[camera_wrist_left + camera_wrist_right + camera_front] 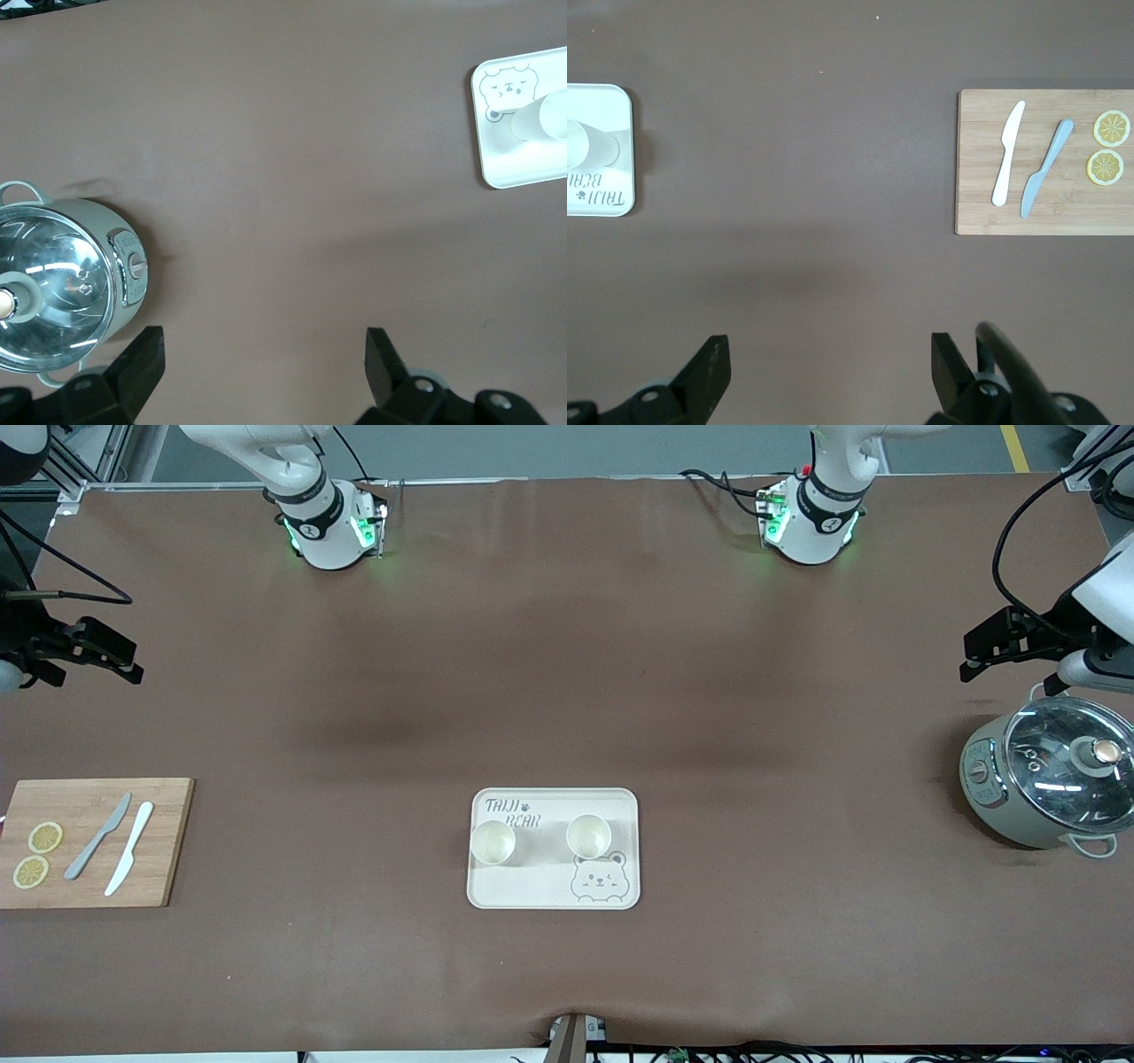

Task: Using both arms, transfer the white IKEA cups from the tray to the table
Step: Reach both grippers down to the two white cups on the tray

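Two white IKEA cups stand upright on a cream tray point(532, 890) with a bear drawing. One cup point(493, 841) is toward the right arm's end, the other point(588, 835) toward the left arm's end. My left gripper point(974, 657) hangs open and empty over bare table beside the pot; its jaws stand wide apart in the left wrist view point(264, 354), which shows one cup point(539, 119) on the tray point(518, 173). My right gripper point(133, 662) hangs open and empty over bare table by the cutting board, also in its wrist view point(831, 359), with a cup point(589, 146) at the edge.
A grey pot with a glass lid point(1050, 784) stands at the left arm's end, also in the left wrist view point(58, 283). A wooden cutting board point(168, 850) at the right arm's end holds two knives point(99, 835) and two lemon slices point(44, 837).
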{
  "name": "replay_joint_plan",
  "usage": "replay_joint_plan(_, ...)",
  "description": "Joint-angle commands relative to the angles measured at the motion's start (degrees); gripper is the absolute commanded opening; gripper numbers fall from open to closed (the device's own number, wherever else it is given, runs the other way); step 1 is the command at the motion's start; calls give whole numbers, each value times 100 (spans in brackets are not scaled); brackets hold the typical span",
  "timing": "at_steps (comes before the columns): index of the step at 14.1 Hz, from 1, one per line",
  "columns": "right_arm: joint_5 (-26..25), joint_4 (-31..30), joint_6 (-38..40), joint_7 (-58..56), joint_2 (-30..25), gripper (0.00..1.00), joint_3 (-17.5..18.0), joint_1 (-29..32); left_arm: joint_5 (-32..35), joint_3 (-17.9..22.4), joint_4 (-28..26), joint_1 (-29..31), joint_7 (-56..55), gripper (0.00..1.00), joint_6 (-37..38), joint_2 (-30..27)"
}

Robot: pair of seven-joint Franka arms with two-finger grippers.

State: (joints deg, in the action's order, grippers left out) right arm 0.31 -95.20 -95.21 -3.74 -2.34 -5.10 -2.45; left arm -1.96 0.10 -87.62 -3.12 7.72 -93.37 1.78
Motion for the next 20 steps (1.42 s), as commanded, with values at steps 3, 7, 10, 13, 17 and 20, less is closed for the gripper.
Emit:
replay_joint_plan(3,-110,142,99,84,76,100,88,78,-50,-63,44,-4,98,100,56,-2)
replay_joint_plan(7,-84,90,134,93,85,100,88,61,54,-765,374,-371,-1321,100,-111,1013)
replay_joint_plan(10,-14,45,20,197,225,100,97,-184,626,-740,1586,-1294,-2746,100,-111,2279)
replay_joint_plan(13,162,54,-383,732,611,100,97,-500,626,-678,2187,-1744,-3495,100,-470,3064)
replay_joint_plan(17,416,98,-1182,1452,1252,100,114,-1037,626,-687,2258,-2165,-4032,100,-1409,3653)
replay_joint_plan(20,540,282,-1640,1937,1762,100,114,-1380,626,-669,2250,-2430,-4130,100,-2122,4127)
